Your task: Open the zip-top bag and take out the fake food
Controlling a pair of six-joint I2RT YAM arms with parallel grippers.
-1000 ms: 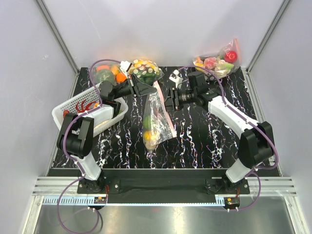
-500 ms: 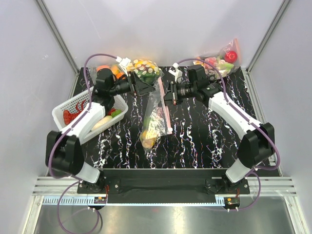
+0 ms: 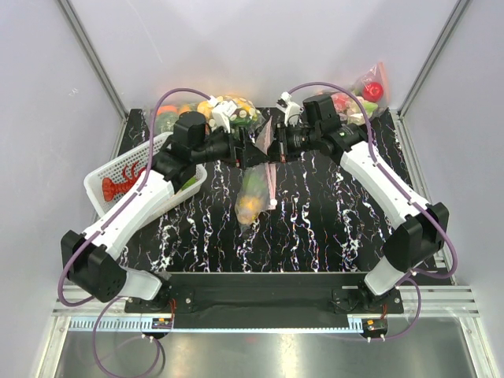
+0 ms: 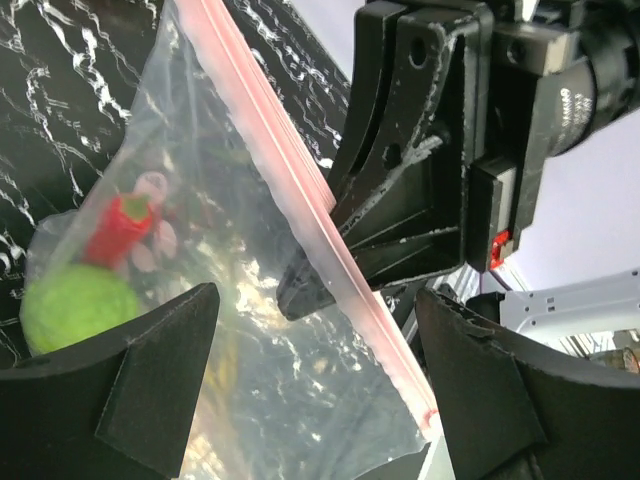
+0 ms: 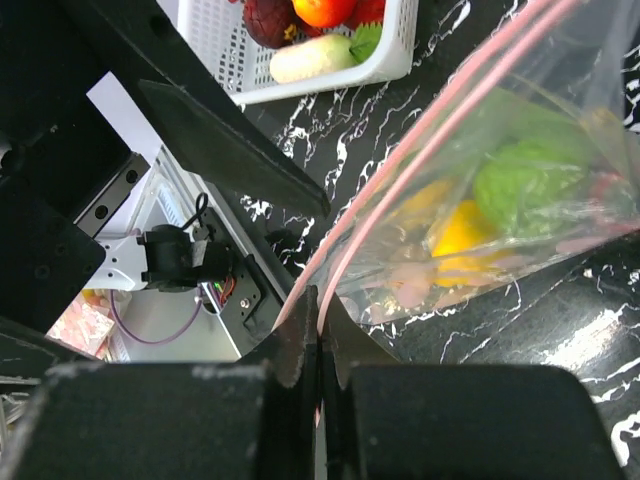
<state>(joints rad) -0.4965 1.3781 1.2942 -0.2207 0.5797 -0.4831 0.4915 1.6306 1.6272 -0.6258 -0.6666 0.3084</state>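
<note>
The zip-top bag (image 3: 258,169) hangs over the black table by its pink zip strip (image 4: 300,190). My right gripper (image 5: 318,300) is shut on one lip of that strip; in the top view the right gripper (image 3: 273,150) meets the bag from the right. My left gripper (image 4: 318,325) is open, its fingers (image 4: 150,385) on either side of the bag's upper part without touching it, and in the top view the left gripper (image 3: 247,150) faces the right one. The fake food sags at the bottom: a green fruit (image 4: 75,310), a red piece (image 4: 120,225), a yellow fruit (image 5: 465,235).
A white basket (image 3: 110,169) holding a red lobster stands at the left. At the back edge lie a bulging dotted bag (image 3: 232,110) and, at the right corner, a clear bag with a red apple (image 3: 361,96). Grey walls enclose the table.
The right gripper has shut on the zip strip and the left gripper has let go and opened wide. The left gripper moved toward the middle, the right one rose, and the bag now hangs higher.
</note>
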